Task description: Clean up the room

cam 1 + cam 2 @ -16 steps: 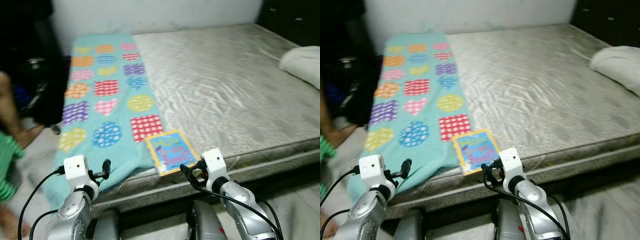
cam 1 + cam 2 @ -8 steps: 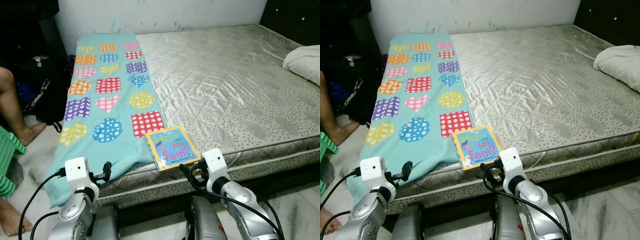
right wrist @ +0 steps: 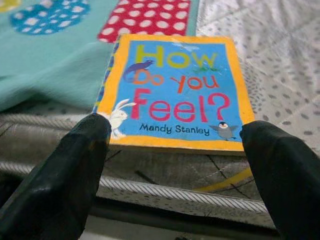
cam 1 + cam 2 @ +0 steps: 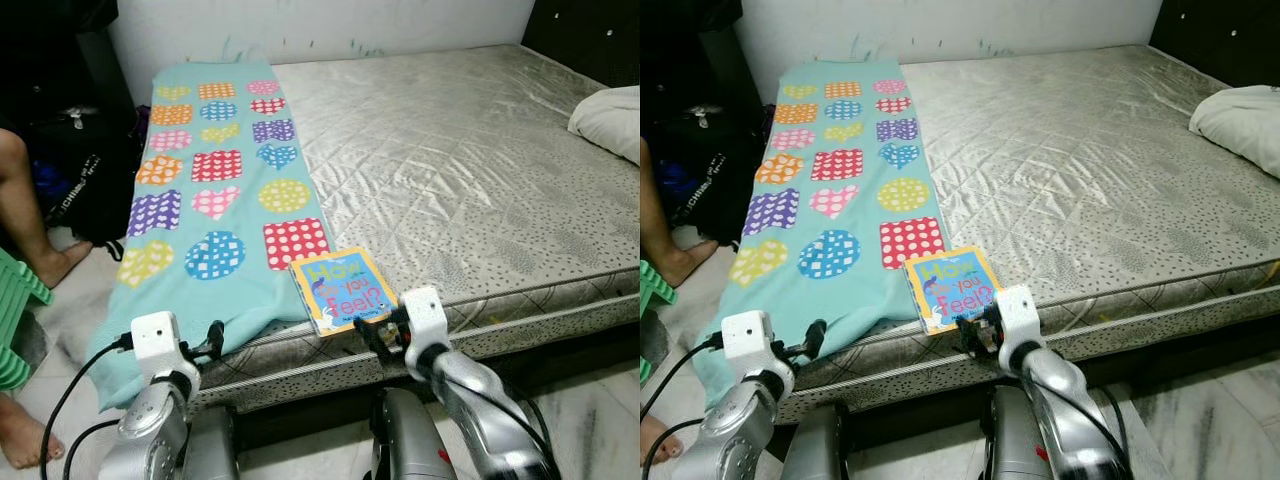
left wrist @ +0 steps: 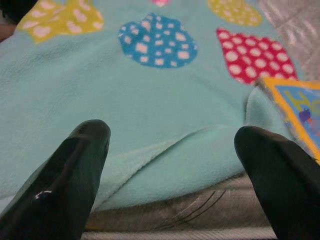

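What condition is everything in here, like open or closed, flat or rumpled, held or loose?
Book: closed, lying flat at the mattress edge, not held.
Blanket: spread flat, its near end hanging over the edge.
Mattress: bare, no sheet.
Pillow: rumpled, at the far right side.
Right gripper: open, lined up with the book.
Left gripper: open, facing the blanket.
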{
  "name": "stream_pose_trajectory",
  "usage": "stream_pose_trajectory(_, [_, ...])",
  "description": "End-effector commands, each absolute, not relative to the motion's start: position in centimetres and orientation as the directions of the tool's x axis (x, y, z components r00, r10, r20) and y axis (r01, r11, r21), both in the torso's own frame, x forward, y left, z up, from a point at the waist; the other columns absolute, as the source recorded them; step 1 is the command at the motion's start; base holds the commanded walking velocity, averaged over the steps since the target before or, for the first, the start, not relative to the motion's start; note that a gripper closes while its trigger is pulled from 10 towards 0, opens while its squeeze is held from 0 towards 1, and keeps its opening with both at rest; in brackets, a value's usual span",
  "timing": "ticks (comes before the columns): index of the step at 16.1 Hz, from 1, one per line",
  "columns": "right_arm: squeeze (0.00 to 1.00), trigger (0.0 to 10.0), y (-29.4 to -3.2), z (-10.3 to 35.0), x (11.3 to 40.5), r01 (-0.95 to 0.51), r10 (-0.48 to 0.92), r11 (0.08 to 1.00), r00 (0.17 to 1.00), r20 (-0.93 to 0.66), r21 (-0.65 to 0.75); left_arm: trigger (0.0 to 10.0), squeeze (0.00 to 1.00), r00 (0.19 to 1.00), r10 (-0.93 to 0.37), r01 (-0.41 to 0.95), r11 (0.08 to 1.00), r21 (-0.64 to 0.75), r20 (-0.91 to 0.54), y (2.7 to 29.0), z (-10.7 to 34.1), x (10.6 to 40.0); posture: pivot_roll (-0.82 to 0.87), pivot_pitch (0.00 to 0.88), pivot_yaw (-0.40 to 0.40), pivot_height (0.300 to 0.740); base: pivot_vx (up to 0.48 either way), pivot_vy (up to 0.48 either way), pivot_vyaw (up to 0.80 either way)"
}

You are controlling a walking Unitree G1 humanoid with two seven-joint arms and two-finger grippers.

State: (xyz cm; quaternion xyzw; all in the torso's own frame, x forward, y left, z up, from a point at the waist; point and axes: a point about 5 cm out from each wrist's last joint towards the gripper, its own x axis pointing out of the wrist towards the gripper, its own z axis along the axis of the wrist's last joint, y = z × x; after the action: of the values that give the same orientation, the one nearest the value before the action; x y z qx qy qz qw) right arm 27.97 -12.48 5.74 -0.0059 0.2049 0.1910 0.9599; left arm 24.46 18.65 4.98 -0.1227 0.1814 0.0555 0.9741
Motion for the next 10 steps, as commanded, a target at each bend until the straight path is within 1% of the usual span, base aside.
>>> stream_pose_trajectory(1, [0.00,10.0,-11.9,5.3,28.3,-0.338,0.348,0.936,0.833,-0.430,0.103,10.0,0.00,0.927,0.048,-0.141,0.963,-0.229,-0.372,18.4,5.1,24.9,-0.08,0.019,0.001,0.541,0.000,0.000,0.00])
stream_pose_trajectory(2, [0.00,10.0,-11.6,4.4,28.4,-0.290,0.313,0.949,0.805,-0.504,0.126,10.0,0.00,0.918,-0.012,-0.091,0.966,-0.240,-0.396,17.4,5.1,25.2,-0.07,0.023,0.001,0.541,0.000,0.000,0.00])
stream_pose_trajectory(3, [0.00,10.0,-11.2,3.8,28.4,-0.263,0.301,0.953,0.785,-0.541,0.150,10.0,0.00,0.895,-0.080,-0.030,0.971,-0.239,-0.438,16.4,4.7,25.1,-0.05,0.032,0.003,0.541,0.000,0.000,0.00])
stream_pose_trajectory(5, [0.00,10.0,-10.4,3.4,28.6,-0.231,0.290,0.957,0.775,-0.561,0.175,10.0,0.00,0.870,-0.150,0.042,0.972,-0.233,-0.470,15.4,4.5,24.4,-0.03,0.044,0.008,0.541,0.000,0.000,0.00])
stream_pose_trajectory(7, [0.00,10.0,-9.7,3.1,29.2,-0.164,0.258,0.964,0.778,-0.574,0.211,10.0,0.00,0.852,-0.177,0.065,0.970,-0.235,-0.492,15.4,4.3,23.6,0.00,0.056,0.013,0.541,0.000,0.000,0.00])
stream_pose_trajectory(8, [0.00,10.0,-9.3,2.9,29.5,-0.107,0.239,0.962,0.776,-0.584,0.251,10.0,0.00,0.850,-0.174,0.061,0.970,-0.235,-0.498,15.6,4.4,23.2,0.01,0.059,0.014,0.541,0.000,0.000,0.00])
stream_pose_trajectory(10, [0.00,10.0,-8.0,2.5,30.0,-0.006,0.240,0.930,0.768,-0.594,0.368,10.0,0.00,0.854,-0.178,0.062,0.968,-0.245,-0.490,15.9,5.0,22.8,0.06,0.066,0.020,0.541,0.000,0.000,0.00])
